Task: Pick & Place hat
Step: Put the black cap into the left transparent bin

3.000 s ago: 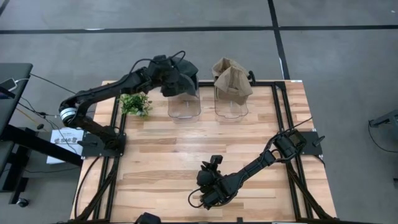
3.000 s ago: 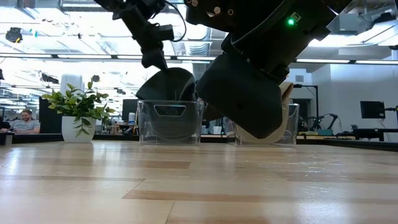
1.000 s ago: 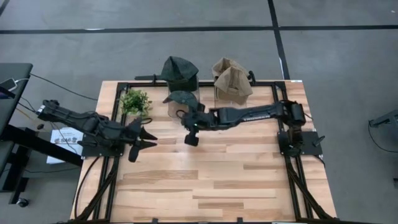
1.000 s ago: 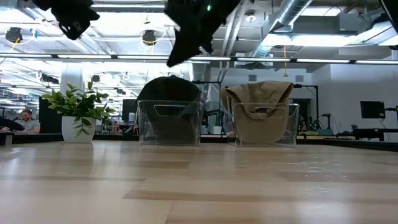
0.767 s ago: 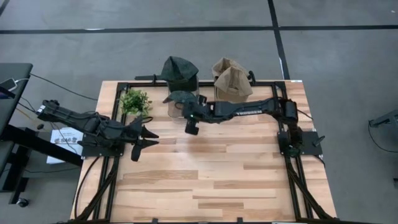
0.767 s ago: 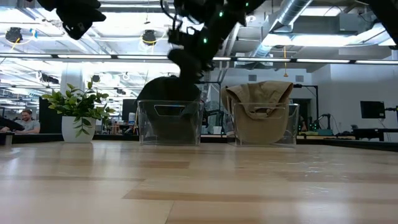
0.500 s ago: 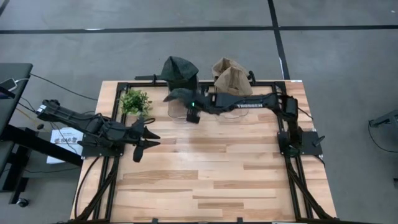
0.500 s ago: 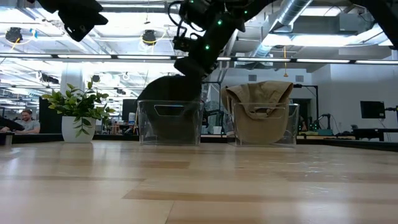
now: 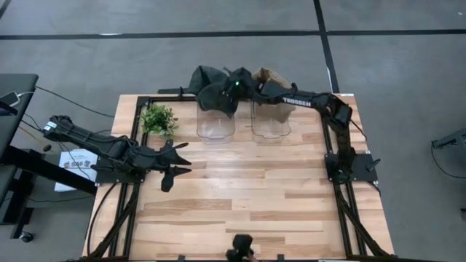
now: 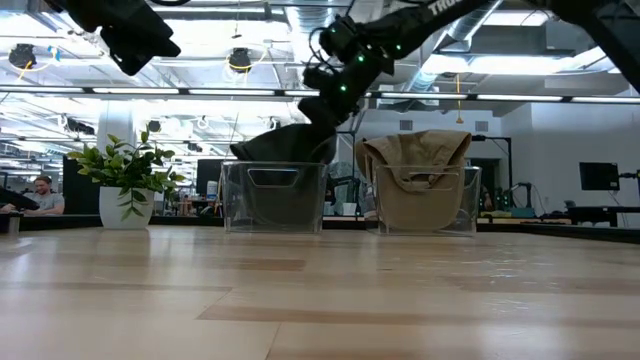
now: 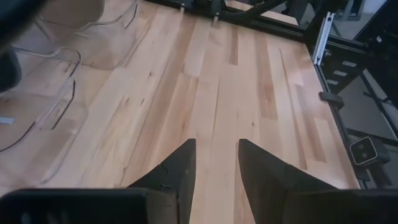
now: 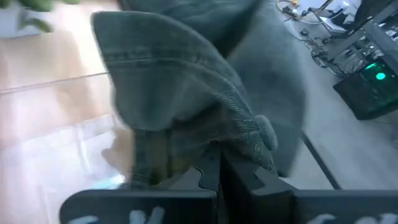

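Right gripper (image 9: 231, 91) pinched shut on dark green fabric hat (image 9: 211, 89), above clear plastic bin (image 9: 215, 124) at tabletop's far edge. Brim possibly snagging bin rim, hat spilling out on release. Left gripper (image 9: 177, 166) slightly parted, empty, near left edge.

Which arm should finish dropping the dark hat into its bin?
Right. Its gripper is shut on the dark hat over the clear bin. The left gripper is open, off near the plant.

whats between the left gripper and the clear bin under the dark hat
Bare wooden tabletop, as the high view shows: the left gripper hovers open, apart from the clear plastic bin, where the right gripper holds the dark green hat.
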Controlling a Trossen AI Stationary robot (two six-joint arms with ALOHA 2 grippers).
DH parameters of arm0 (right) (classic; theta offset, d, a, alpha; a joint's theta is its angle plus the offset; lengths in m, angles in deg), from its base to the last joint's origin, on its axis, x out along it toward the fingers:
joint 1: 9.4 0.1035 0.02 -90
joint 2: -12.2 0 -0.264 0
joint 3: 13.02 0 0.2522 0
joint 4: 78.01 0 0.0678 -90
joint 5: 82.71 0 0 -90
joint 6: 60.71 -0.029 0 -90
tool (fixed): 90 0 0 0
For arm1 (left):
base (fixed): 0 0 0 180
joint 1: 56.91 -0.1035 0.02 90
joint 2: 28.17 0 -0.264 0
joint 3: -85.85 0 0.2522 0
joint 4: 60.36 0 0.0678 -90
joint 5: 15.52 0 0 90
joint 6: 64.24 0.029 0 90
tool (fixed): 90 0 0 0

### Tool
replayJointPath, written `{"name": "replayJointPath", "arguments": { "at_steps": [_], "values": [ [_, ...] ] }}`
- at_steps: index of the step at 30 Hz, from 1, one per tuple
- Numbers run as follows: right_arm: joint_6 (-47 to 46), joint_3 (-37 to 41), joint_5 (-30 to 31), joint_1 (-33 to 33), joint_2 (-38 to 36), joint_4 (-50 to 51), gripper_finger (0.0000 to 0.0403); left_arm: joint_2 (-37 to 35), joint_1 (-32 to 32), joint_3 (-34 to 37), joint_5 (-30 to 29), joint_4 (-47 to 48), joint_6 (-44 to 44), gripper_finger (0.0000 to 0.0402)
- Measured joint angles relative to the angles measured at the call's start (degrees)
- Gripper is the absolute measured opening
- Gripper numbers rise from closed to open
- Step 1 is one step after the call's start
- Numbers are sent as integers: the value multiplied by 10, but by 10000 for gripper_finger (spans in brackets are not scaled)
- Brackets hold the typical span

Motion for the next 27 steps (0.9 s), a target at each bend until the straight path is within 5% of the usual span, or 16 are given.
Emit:
{"name": "replayJointPath", "arguments": {
  "at_steps": [19, 27],
  "values": [
    [30, 0, -232, -76, 25, -113, 0, 1, -26, 0, -6, -14, 29, 118],
    [20, 0, -247, -75, 78, -138, 0, 1, -32, 0, -5, -16, 30, 118]
  ]
}}
